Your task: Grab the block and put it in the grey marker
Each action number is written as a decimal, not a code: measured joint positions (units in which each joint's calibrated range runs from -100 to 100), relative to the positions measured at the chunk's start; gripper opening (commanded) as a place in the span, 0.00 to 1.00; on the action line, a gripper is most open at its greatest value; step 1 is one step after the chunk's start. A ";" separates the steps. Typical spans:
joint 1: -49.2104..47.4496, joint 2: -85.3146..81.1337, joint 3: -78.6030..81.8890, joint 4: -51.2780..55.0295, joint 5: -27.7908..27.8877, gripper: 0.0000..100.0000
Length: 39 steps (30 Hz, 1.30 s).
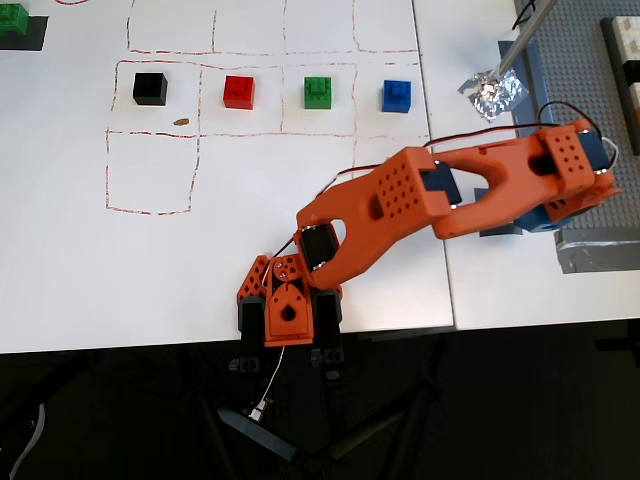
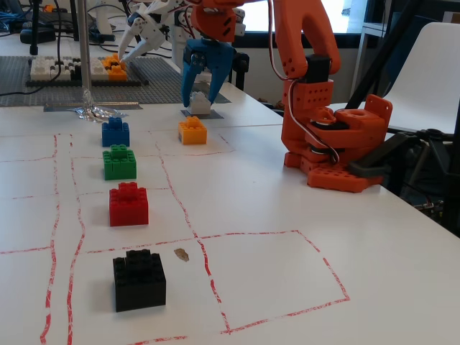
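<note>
In the fixed view the white block sits on the grey marker at the far side of the table. My gripper is down at the table, its blue fingers closed on either side of the block. An orange-yellow brick stands just in front of the marker. In the overhead view the gripper is at the table's right side and hides the block and the marker beneath it.
A row of black, red, green and blue bricks stands inside red dashed squares. Crumpled foil wraps the foot of a pole. A studded baseplate with several bricks lies behind.
</note>
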 measured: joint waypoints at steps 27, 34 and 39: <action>2.39 -12.20 0.18 23.63 2.34 0.25; -2.59 -28.02 9.02 25.80 2.30 0.00; -11.57 -41.08 23.62 25.72 0.00 0.00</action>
